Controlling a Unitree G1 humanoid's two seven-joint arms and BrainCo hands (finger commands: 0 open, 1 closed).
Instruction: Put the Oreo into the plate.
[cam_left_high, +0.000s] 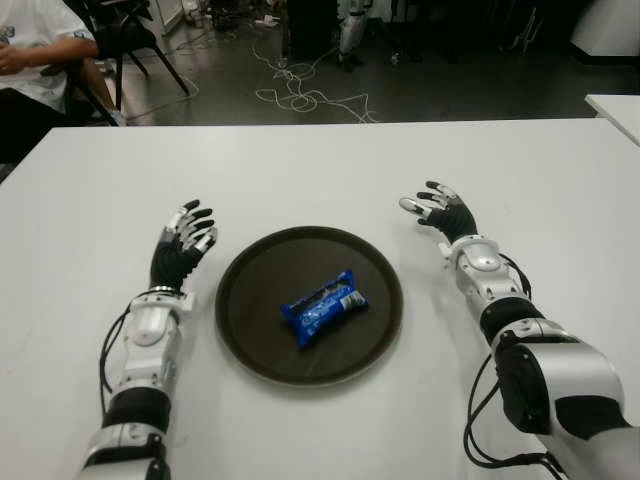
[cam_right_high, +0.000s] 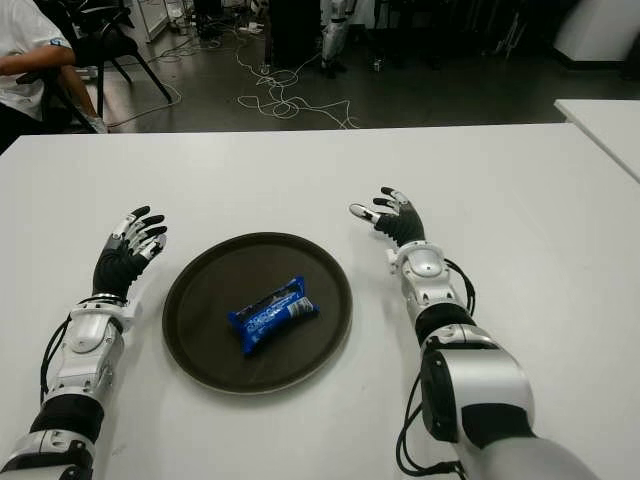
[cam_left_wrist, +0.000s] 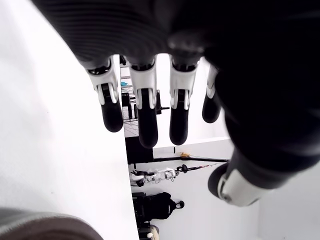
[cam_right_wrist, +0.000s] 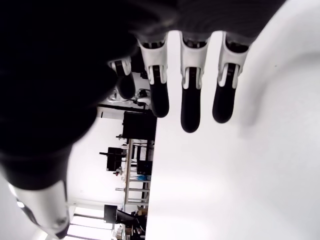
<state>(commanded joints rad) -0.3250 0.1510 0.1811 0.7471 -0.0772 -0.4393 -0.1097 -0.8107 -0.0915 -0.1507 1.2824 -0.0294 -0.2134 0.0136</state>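
Cables (cam_left_high: 300, 95) are trailing across the dark floor beyond the white table (cam_left_high: 320, 165). The blue Oreo pack (cam_left_high: 323, 307) is lying in the brown plate (cam_left_high: 250, 275), between the left hand (cam_left_high: 182, 248) and right hand (cam_left_high: 441, 212), both spreading empty fingers.

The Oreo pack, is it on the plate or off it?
On it. The Oreo pack lies flat inside the plate, with neither hand touching it.

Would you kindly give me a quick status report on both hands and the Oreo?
Left hand and right hand open, empty, flanking the plate. Oreo pack lying in plate. Nothing in the way.
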